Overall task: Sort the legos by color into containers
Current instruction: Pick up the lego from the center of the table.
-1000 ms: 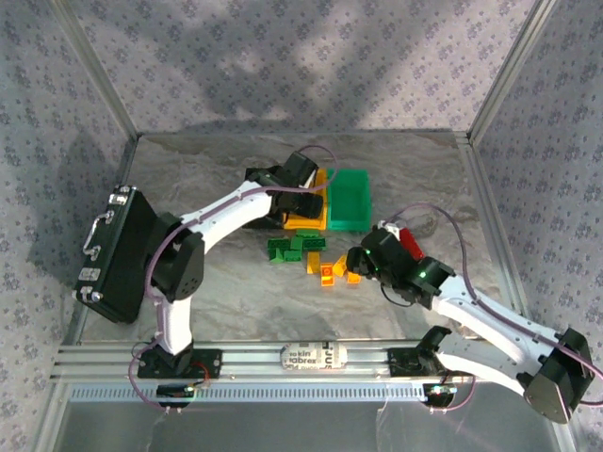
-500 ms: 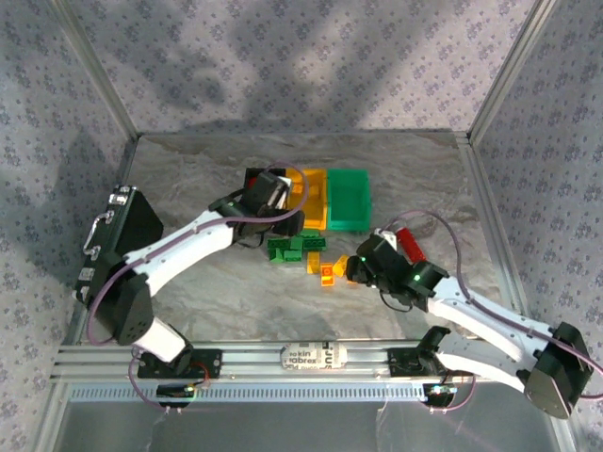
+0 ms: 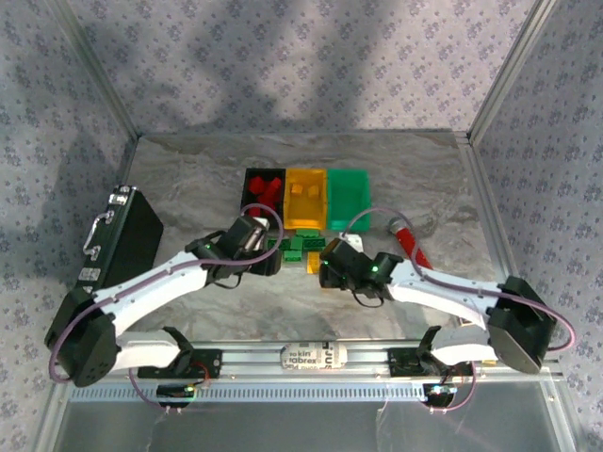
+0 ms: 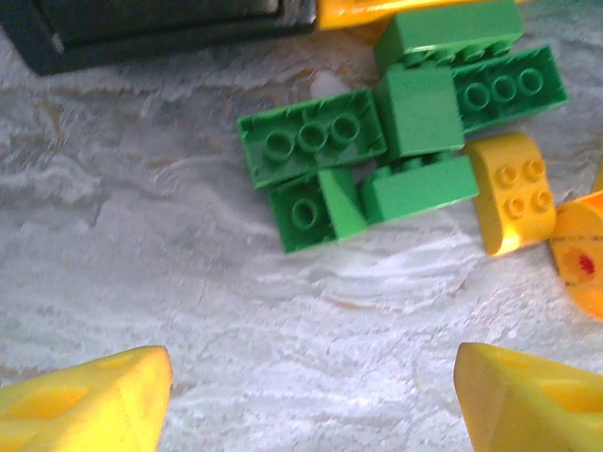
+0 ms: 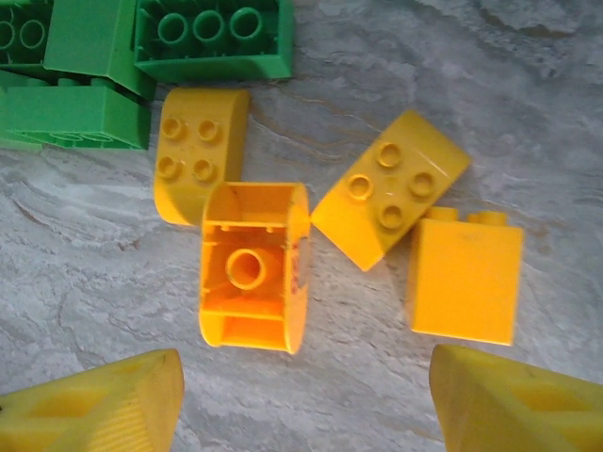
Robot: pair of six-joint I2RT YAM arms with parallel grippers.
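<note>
Marbled tabletop (image 3: 188, 179), studded green, yellow legos (image 5: 254, 268)

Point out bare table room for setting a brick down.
Bare: behind the bins, between the case and the black bin, and right of the red strip. Crowded: the bricks in front of the bins.

I see my desk (image 3: 188, 169) marbled grey and white. There are green legos (image 4: 311, 141), yellow legos (image 5: 200, 151), and red legos (image 3: 267, 186) against a black bin (image 3: 252, 193). The other two are a yellow-orange bin (image 3: 306, 218) (warmer than the yellow bricks) and a green bin (image 3: 350, 202). My left tool (image 4: 306, 400) and right tool (image 5: 301, 405) have yellow tips. The case (image 3: 122, 250) is black; the walls (image 3: 283, 56) grey with small repeating flowers.
</note>
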